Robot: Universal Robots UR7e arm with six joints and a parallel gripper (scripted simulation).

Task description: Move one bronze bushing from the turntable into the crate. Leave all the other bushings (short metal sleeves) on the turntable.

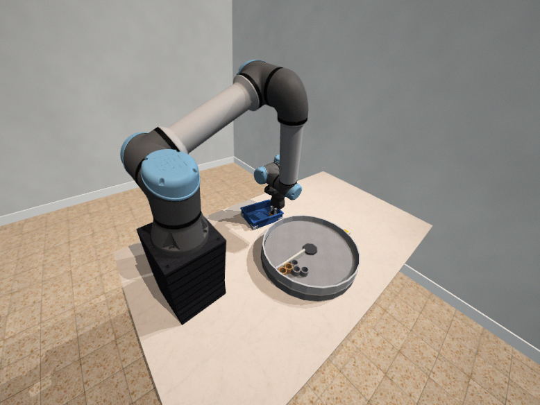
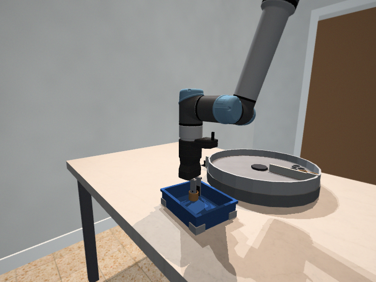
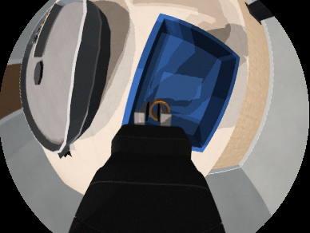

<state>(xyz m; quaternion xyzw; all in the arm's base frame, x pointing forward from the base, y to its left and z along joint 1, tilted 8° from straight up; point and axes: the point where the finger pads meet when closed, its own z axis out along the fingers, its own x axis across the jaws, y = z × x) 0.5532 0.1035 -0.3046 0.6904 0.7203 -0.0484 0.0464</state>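
My gripper (image 2: 194, 184) reaches down into the blue crate (image 2: 198, 206). A bronze bushing (image 2: 193, 195) stands upright at the fingertips, low inside the crate. The fingers stand one inside the bushing and one outside it, and do not clamp it. In the wrist view the bushing (image 3: 158, 109) shows as an orange ring just ahead of the two parted fingertips, over the crate floor (image 3: 186, 86). The turntable (image 1: 310, 256) holds two bronze bushings (image 1: 285, 268) and several dark grey ones (image 1: 299, 270) near its front rim, beside a white divider bar.
The turntable rim (image 2: 262, 182) rises right next to the crate's right side. The robot's black base (image 1: 185, 270) stands at the table's left. The table edge runs just in front of the crate.
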